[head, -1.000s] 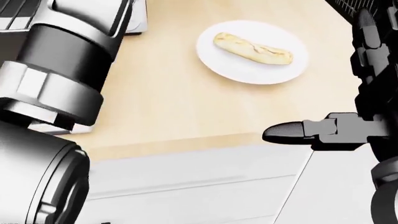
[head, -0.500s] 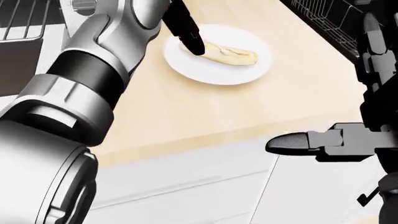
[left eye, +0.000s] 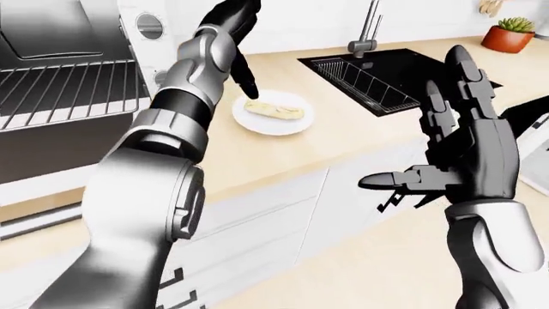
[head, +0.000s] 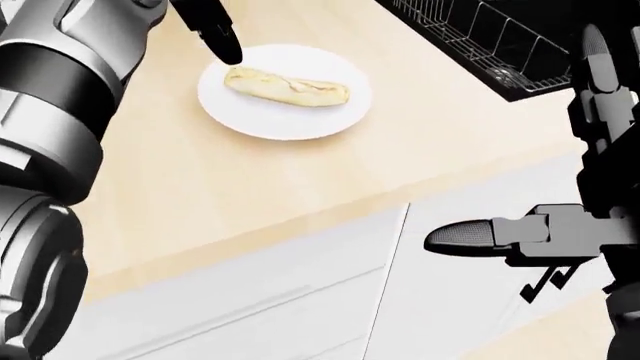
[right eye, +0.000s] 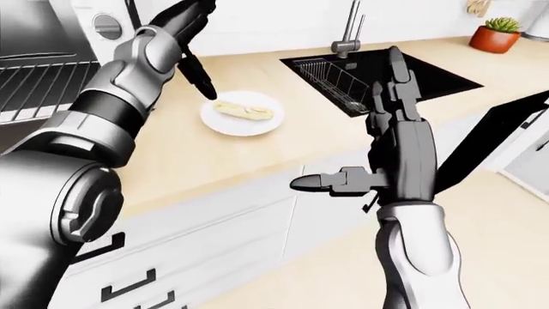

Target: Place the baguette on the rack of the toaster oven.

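1. Baguette (head: 288,86): lay flat on a white plate (head: 285,124) on the light wood counter (head: 240,195). In the head view its long axis ran from upper left to lower right, only slightly tilted from level; its left end pointed toward the robot's left hand.
2. Plate: round, sat on the counter between the toaster oven and the sink, apart from both.
3. Left hand (left eye: 230,29): raised above the counter, dark fingers extended and loose, holding nothing. One fingertip (head: 228,51) pointed down at the plate's upper-left rim, just beside the baguette's left end; whether it touched plate or bread could not be told.
4. Right hand (left eye: 463,148): held upright at the right of the left-eye view, well apart from the plate, fingers spread straight up and thumb stuck out to the left. Empty, touching nothing.
5. Toaster oven (left eye: 64,96): at the left of the left-eye view, door down, wire rack (left eye: 60,90) exposed and bare.
6. Sink (left eye: 386,77): black basin with a wire grid inside, at the upper right of the counter.
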